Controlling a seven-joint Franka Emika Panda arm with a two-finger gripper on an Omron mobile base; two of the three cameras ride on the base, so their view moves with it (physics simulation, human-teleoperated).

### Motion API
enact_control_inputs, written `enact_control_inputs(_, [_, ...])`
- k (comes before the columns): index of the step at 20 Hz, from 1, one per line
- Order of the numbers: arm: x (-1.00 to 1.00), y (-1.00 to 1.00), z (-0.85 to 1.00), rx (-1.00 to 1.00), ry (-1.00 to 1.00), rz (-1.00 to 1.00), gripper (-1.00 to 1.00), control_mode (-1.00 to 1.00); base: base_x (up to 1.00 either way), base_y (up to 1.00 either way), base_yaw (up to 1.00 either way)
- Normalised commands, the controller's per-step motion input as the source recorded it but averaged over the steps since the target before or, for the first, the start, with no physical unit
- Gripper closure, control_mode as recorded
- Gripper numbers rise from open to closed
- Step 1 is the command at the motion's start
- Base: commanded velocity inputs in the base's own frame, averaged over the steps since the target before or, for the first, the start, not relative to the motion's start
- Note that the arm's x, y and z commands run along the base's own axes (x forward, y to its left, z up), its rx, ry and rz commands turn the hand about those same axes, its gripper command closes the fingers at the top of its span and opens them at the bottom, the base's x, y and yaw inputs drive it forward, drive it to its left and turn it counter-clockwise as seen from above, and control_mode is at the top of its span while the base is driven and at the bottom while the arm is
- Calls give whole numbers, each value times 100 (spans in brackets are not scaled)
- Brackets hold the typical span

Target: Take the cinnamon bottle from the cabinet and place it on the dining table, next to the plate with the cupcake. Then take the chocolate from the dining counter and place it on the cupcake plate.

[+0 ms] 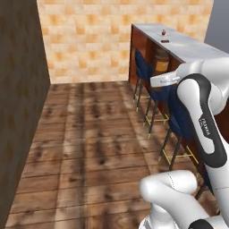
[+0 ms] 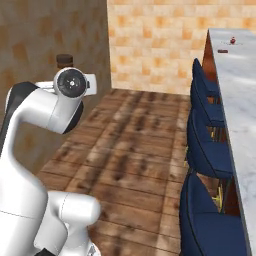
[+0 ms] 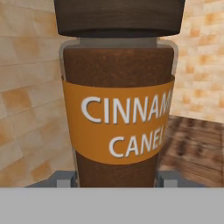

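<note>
While clamped upright between the hand's (image 3: 117, 179) fingers, cinnamon bottle (image 3: 118, 100) is airborne over the wood floor (image 1: 89, 134); cupcake (image 1: 163, 32) sits far down the tabletop (image 1: 188, 44).

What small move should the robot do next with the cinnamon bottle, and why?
Probably carry it on toward the far end of the dining table. The hand view shows the cinnamon bottle upright and close between the claw fingers, so it appears held. The cupcake on its plate and the chocolate lie far along the marble top, so the base likely must drive closer before any lowering.
</note>
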Motion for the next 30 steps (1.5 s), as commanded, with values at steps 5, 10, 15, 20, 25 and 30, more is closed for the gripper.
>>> enact_control_inputs(5, [0, 0, 0, 0, 0, 0, 100, 100, 94, 24, -10])
enact_control_inputs(10, [0, 0, 0, 0, 0, 0, 100, 100, 94, 23, -10])
enact_control_inputs(15, [0, 0, 0, 0, 0, 0, 100, 100, 94, 23, -10])
enact_control_inputs(20, [0, 0, 0, 0, 0, 0, 100, 100, 94, 23, -10])
enact_control_inputs(25, [0, 0, 0, 0, 0, 0, 100, 100, 94, 23, -8])
enact_control_inputs(30, [0, 0, 0, 0, 0, 0, 100, 100, 94, 23, -7])
